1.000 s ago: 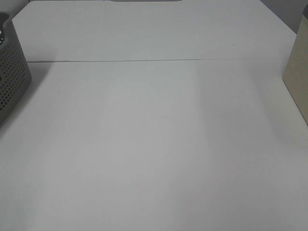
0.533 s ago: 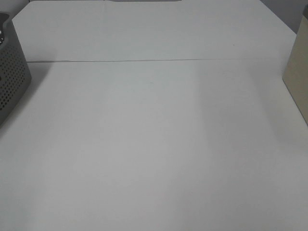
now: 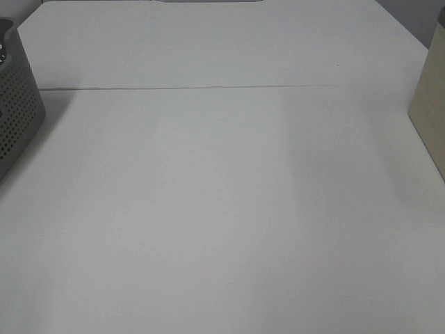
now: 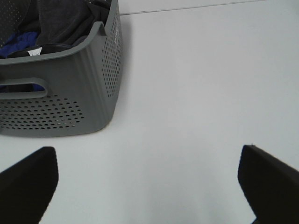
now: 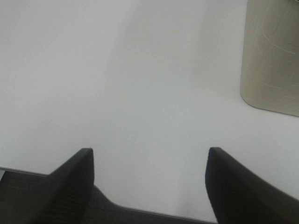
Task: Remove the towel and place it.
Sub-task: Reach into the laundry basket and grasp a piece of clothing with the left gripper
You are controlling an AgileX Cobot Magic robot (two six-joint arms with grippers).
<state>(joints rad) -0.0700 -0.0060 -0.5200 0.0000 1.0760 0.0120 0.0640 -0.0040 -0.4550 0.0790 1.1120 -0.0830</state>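
1 towel (image 4: 63,18) in 1 bskt (image 4: 74,100), jaws apart

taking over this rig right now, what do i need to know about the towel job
Left gripper: jaws wide open, empty, above bare table beside the grey basket.
Right gripper: jaws open, empty, above the table near a beige container.
Towel: dark, bunched inside the basket with a blue cloth; not gripped.
Done: nothing visible so far.
Left: grasp the towel, lift it out, place it, probably on the open table.
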